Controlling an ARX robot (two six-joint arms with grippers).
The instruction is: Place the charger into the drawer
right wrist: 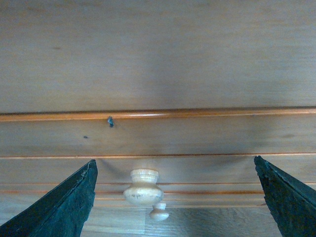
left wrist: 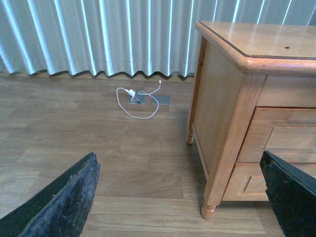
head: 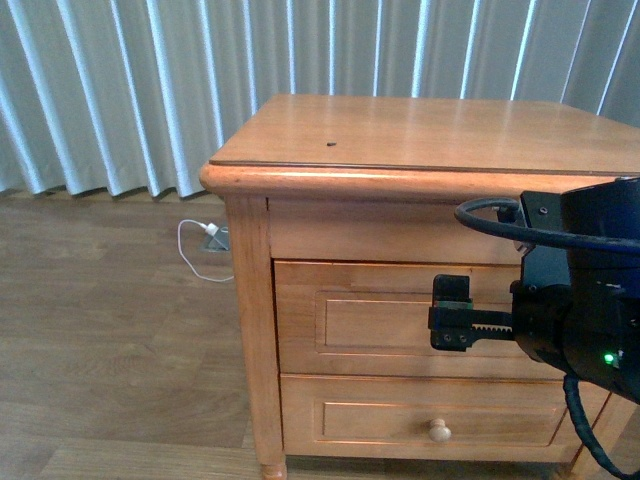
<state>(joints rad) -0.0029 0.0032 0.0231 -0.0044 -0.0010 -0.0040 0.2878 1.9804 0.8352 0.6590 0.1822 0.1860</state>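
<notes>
1. Light-brown wooden nightstand (head: 420,135) on wood floor (head: 100,340), pleated pale curtain (head: 120,90) behind.
2. Two drawers in the nightstand front, stacked. Upper drawer (head: 370,320) with recessed panel, flush with the frame, looks closed. Lower drawer (head: 350,420) likewise closed, round lower knob (head: 438,431) in plain sight.
3. Right tool (head: 452,325) at upper-drawer height, just in front of the panel, black toothed rail running back to the bulky black arm housing with a green light. Upper drawer's knob hidden behind it in the front view.
4. In the right wrist view: right tool (right wrist: 174,168) spread wide, dark fingers (right wrist: 69,207) at both edges of the picture, small round wooden knob (right wrist: 143,186) between them, nearer one finger than the other, touching neither. Lower knob (right wrist: 159,213) peeking just past it.
5. Cannot tell how far the fingertips are from the drawer front.
6. Left tool (left wrist: 178,158) apart too, nothing between the fingers (left wrist: 69,202), hanging above the floor beside the nightstand's side panel (left wrist: 217,113), well clear of it. Not in the front view.
7. Thin white cable (left wrist: 136,101) with white plug lying looped on the floor by a floor outlet plate, near the curtain, well apart from the nightstand leg.
8. Tiny dark speck (head: 331,143) on the nightstand top.
</notes>
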